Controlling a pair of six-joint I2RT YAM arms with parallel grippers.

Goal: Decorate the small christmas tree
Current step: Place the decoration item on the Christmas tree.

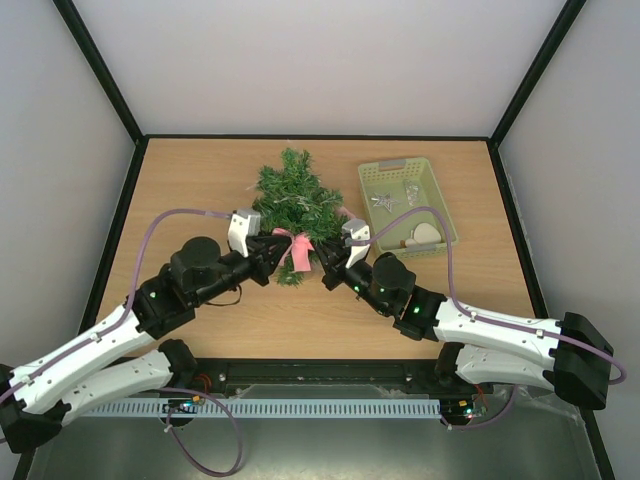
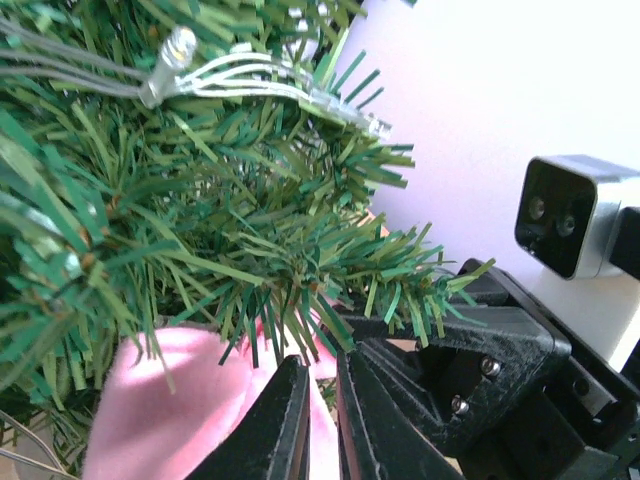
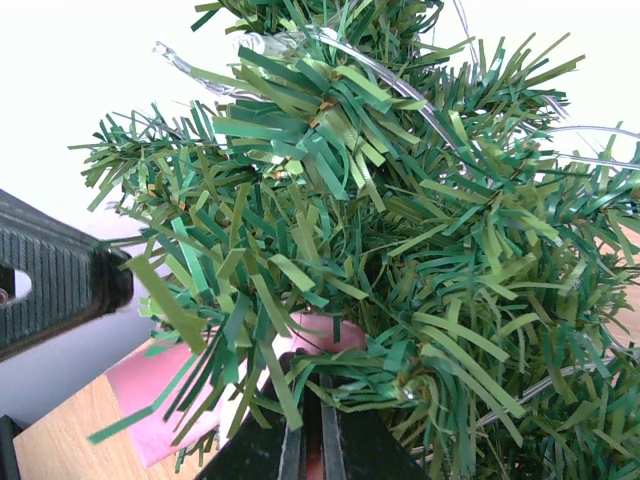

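The small christmas tree (image 1: 293, 198) lies on the wooden table with its tip toward the far side, and clear light wire runs through its branches. A pink ribbon (image 1: 298, 248) sits at its near end. My left gripper (image 1: 277, 250) comes in from the left and my right gripper (image 1: 326, 266) from the right. In the left wrist view the left gripper (image 2: 320, 354) is slightly open at the pink ribbon (image 2: 170, 400) under the tree (image 2: 200, 200). In the right wrist view the right gripper (image 3: 306, 370) is shut, with the pink ribbon (image 3: 150, 400) pinched between its jaws beneath the tree (image 3: 400, 230).
A pale green basket (image 1: 395, 165) stands right of the tree. It holds silvery ornaments (image 1: 385, 198) and a white heart (image 1: 428, 234). A clear LED bulb (image 2: 178, 48) on the wire sits among the needles. A black frame borders the table.
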